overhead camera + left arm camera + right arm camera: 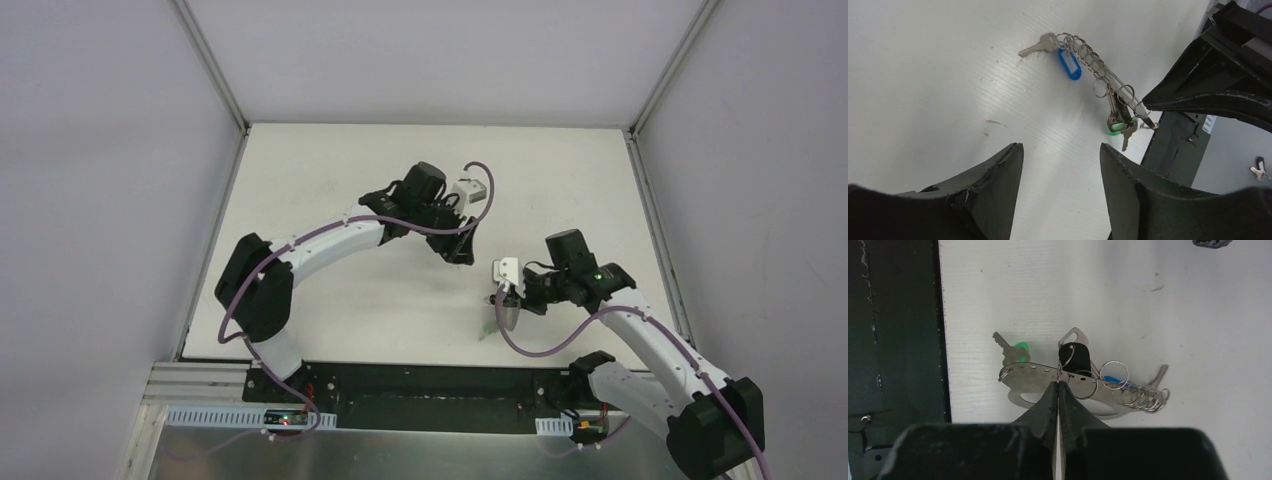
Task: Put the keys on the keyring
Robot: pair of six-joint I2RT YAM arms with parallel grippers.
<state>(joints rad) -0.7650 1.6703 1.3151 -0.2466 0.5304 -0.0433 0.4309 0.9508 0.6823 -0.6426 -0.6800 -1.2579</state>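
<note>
The keyring (1028, 377) seems to carry the green key (1018, 349), black key (1074, 359) and blue key (1068, 63) already. My right end effector (1058, 385) pinches its middle, I judge to steady it over the surface (1198, 340). Near the keyring, my left end effector (1060, 150) hovers, spread.

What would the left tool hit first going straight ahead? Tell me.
The left tool would probably meet the bare white table first; the silver metal keyring is further on, off right. Depth unclear.

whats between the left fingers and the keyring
Bare table with a few small scuffs, seen in the left wrist view; left fingers and keyring are apart.
</note>
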